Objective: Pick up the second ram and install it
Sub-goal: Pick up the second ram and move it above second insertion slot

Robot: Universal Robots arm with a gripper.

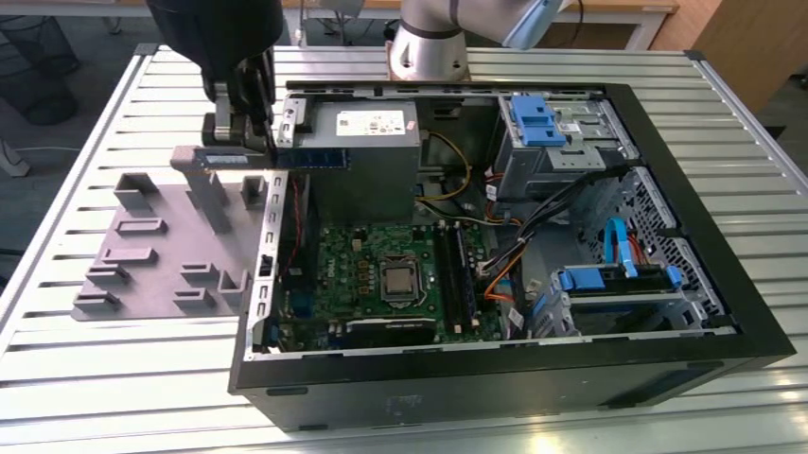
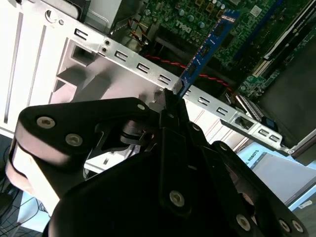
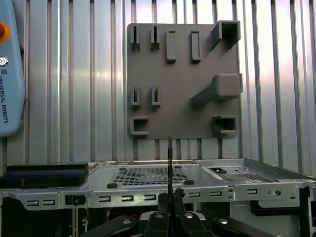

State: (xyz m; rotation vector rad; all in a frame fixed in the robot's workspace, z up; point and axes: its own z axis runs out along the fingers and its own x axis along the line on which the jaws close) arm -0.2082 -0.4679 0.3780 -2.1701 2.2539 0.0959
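The second ram [image 1: 313, 158], a slim stick with a blue label, hangs level above the open computer case's rear wall, beside the grey fixture block [image 1: 158, 248]. My black gripper [image 1: 244, 142] is shut on the middle of it. In the second wrist view the ram [image 2: 205, 47] juts out from between my gripper [image 2: 171, 101] over the case's metal rim, with the green motherboard [image 2: 197, 17] beyond. In the first wrist view the ram [image 3: 169, 163] appears edge-on as a thin dark line rising from my gripper [image 3: 170, 200]. The motherboard's long black slots [image 1: 455, 274] lie lower in the case.
The open black case [image 1: 707, 236] holds a grey power supply [image 1: 366, 132], blue drive brackets [image 1: 543, 118] and loose cables [image 1: 505, 246]. Its perforated metal rear wall [image 3: 148, 175] lies below the ram. The fixture block [image 3: 182, 84] rests on the slatted table. A blue pendant [image 3: 10, 74] lies nearby.
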